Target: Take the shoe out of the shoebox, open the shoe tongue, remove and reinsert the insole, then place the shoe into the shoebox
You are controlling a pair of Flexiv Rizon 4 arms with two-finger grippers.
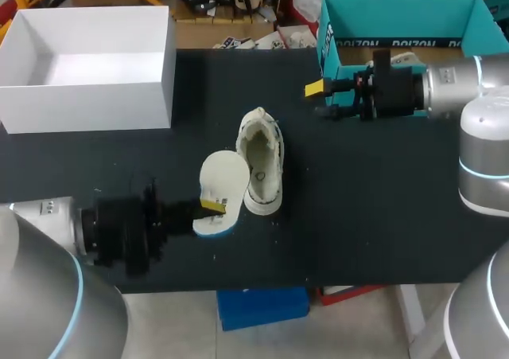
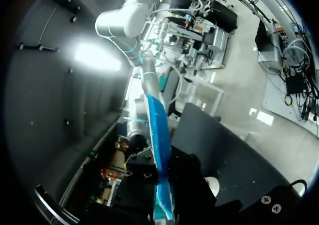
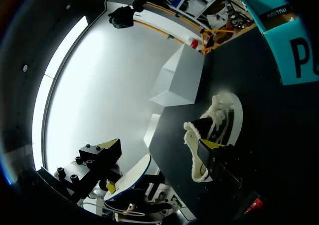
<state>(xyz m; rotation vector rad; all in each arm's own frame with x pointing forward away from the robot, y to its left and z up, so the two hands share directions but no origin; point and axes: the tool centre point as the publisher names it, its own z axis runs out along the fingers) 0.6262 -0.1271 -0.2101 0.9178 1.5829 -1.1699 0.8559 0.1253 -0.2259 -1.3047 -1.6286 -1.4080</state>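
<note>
The shoe (image 1: 260,164) stands on its sole at the middle of the frame in the head view, its opening facing up, out of the shoebox (image 1: 398,26), which sits open at the upper right, well apart from it. The insole (image 1: 218,185) is out of the shoe and just left of it, pale face up with a blue edge along its lower end, its right side overlapping the shoe's edge in the head view; it is held well above the table. The left fingers (image 1: 213,206) pinch the insole's lower end, one yellow tip showing on top of it, and the left arm (image 1: 48,239) comes in from the lower left corner. In the left wrist view the insole (image 2: 157,145) shows edge-on as a blue strip running out ahead from between the black finger blocks, which press on it from both sides. The right fingers (image 1: 315,88) hang at the upper right, just in front of the shoebox's near wall, on the right arm (image 1: 469,84) that enters from the right edge. In the right wrist view these fingers (image 3: 110,146) are spread wide with nothing between them, and the shoe (image 3: 215,117) lies ahead of them on the table. A white box (image 1: 87,104) stands open at the upper left of the head view.
</note>
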